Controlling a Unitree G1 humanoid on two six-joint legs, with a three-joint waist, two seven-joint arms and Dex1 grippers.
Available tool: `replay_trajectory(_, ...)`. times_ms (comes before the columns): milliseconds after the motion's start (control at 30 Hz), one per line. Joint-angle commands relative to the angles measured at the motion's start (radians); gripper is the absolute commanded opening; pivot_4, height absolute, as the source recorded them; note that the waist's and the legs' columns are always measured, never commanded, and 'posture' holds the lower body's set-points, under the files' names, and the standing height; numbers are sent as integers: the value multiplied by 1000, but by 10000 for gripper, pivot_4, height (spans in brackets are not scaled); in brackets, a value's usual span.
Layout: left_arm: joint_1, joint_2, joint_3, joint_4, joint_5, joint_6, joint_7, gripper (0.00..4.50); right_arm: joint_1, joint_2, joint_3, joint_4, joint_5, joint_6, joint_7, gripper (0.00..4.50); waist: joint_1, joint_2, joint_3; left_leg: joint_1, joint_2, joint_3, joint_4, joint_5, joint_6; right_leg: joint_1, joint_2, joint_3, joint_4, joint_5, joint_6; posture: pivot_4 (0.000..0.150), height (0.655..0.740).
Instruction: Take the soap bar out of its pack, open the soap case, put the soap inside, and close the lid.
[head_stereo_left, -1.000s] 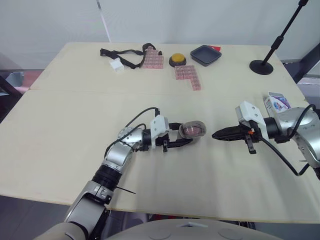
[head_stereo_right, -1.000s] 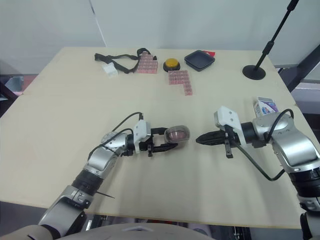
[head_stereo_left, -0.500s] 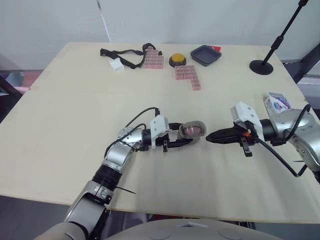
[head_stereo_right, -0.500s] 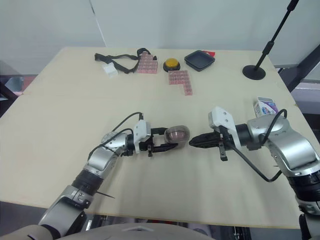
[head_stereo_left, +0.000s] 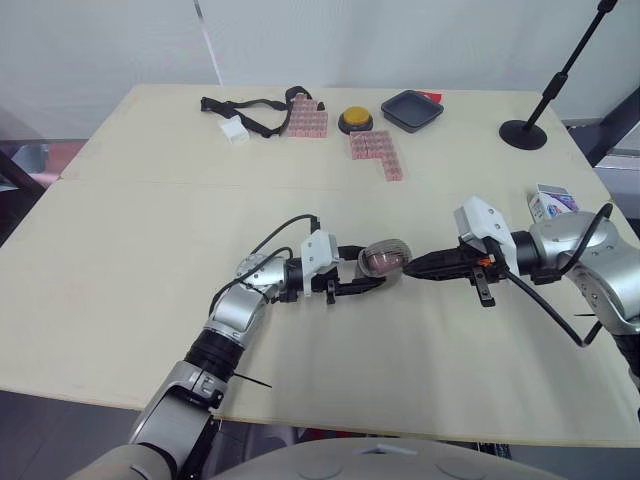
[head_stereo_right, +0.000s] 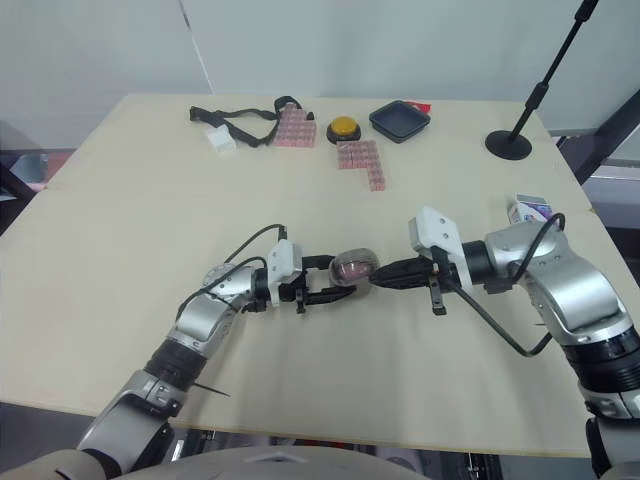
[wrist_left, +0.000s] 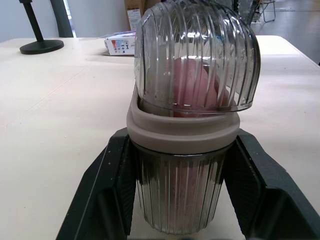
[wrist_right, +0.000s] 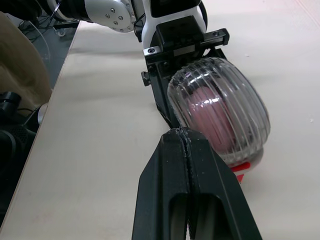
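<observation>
The soap case (head_stereo_left: 385, 258) is a clear ribbed shell with the pink soap bar (wrist_left: 197, 90) inside and its domed lid lowered over it. My left gripper (head_stereo_left: 374, 268) is shut on the case's lower half, one black finger (wrist_left: 107, 190) on each side. My right gripper (head_stereo_left: 409, 268) is shut, its fingers (wrist_right: 186, 165) pressed together, and its tip is right against the lid's side. The empty white and purple soap pack (head_stereo_left: 552, 202) lies near the table's right edge, behind the right arm.
At the back of the table are a black tray (head_stereo_left: 411, 109), a yellow button (head_stereo_left: 354, 121), two pink block mats (head_stereo_left: 377, 153), a black strap (head_stereo_left: 250, 106) with a small white box (head_stereo_left: 234, 130), and a stand's round base (head_stereo_left: 523, 133).
My right gripper has moved left across the table, from well apart to its tip at the case lid. The left gripper and the case have stayed put.
</observation>
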Motion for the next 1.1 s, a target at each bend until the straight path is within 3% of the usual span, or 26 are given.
replay_trajectory(33, -5, 3, 10, 2, 6, -4, 8, 20771, -30, 1, -8, 1, -4, -17, 0, 407, 0, 0, 0, 0, 0, 0, 0, 0, 0, 0, 0, 0, 0, 0, 0, 1500, 7400)
replay_trajectory(500, -8, 2, 11, 9, 7, -6, 10, 20771, -55, 16, 8, -11, 7, -2, 2, 407, 0, 0, 0, 0, 0, 0, 0, 0, 0, 0, 0, 0, 0, 0, 0, 1500, 7400)
replay_trajectory(900, -9, 4, 10, 13, 7, -8, 5, 20771, -113, 16, -122, -21, 173, 175, -62, 407, 0, 0, 0, 0, 0, 0, 0, 0, -1, 0, 0, 0, 0, 0, 0, 1500, 7400)
replay_trajectory(1100, -8, 4, 8, 12, 9, -11, 6, 20771, -109, 4, -94, 18, 104, 133, -70, 407, 1, 0, 0, 0, 0, 0, 0, 2, -4, 1, 0, 0, 0, 0, 0, 1500, 7400)
